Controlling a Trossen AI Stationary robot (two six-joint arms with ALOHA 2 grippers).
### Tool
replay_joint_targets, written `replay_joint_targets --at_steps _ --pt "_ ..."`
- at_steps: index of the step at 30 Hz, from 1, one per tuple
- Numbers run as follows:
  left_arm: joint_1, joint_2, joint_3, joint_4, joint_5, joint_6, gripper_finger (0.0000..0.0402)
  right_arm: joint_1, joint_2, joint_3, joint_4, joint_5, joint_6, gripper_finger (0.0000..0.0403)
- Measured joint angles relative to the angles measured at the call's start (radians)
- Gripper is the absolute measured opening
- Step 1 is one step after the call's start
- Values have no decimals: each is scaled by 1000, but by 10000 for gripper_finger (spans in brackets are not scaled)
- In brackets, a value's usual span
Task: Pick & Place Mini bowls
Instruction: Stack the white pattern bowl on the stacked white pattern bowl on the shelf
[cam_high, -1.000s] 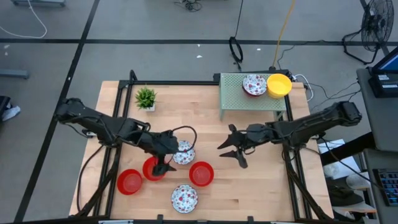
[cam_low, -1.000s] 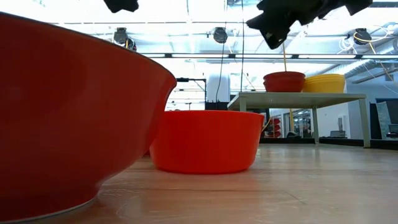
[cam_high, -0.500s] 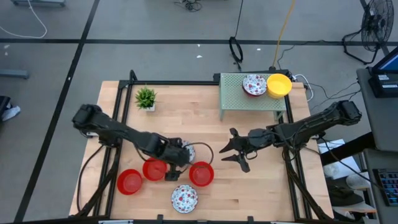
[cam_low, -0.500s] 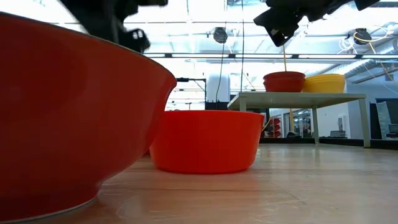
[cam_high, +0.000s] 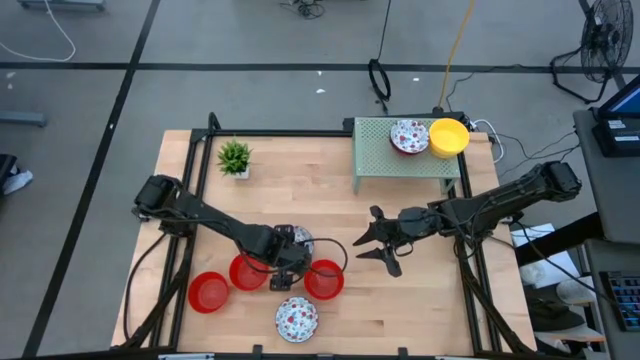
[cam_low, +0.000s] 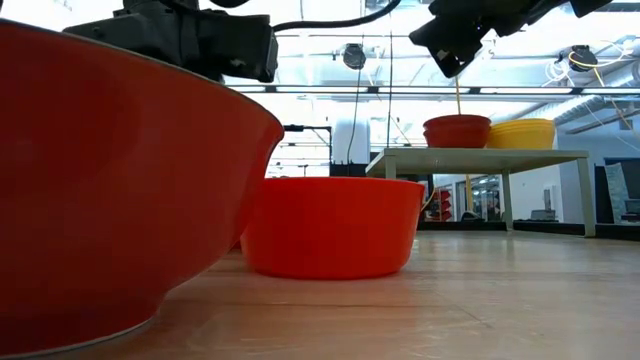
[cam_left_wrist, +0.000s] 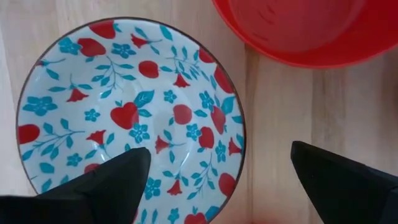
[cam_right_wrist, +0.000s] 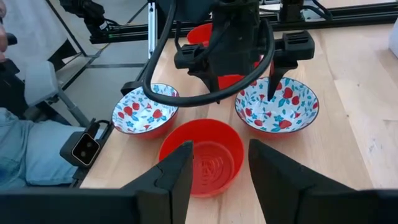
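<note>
Wooden table (cam_high: 300, 190) lies under both arms, and you see it whole only from above; from the low camera one big red bowl (cam_low: 110, 190) blocks nearly the left half of the picture, so most bowls on the table are hidden behind it there.

Your left gripper (cam_high: 288, 272) hangs above the floral bowl (cam_left_wrist: 127, 121) that is half covered by the left arm, (cam_high: 297, 318) in the high view; its fingers (cam_left_wrist: 93, 186) are spread wide, one over the inside of this bowl and the other outside the rim, and they hold nothing; whether a fingertip touches the bowl, you cannot tell. A second floral bowl (cam_high: 297, 243) lies at the near edge of the table, and the right wrist camera shows it clearly (cam_right_wrist: 277, 104).

Three red bowls lie around: one (cam_high: 324, 279) just beside the left gripper, one (cam_high: 247, 272) partly under the arm, one (cam_high: 208, 292) farther to the left.

Your right gripper (cam_high: 372, 243) is near the table middle, apart from all bowls, with fingers partly open and empty.

On the green shelf (cam_high: 405, 160) stand one more floral bowl (cam_high: 408, 136) and a yellow bowl (cam_high: 448, 137), touching each other; a small plant (cam_high: 234, 157) stands in the far left corner.
</note>
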Motion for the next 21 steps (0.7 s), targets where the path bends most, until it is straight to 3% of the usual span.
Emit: replay_joint_targets --at_steps 4,14,21 --pt "0 0 0 -1 -15 5 341 0 0 0 0 3 0 141" --pt "0 0 0 -2 -16 53 143 0 0 0 0 3 0 141" --pt "2 0 0 20 -66 96 59 0 0 0 0 1 0 141"
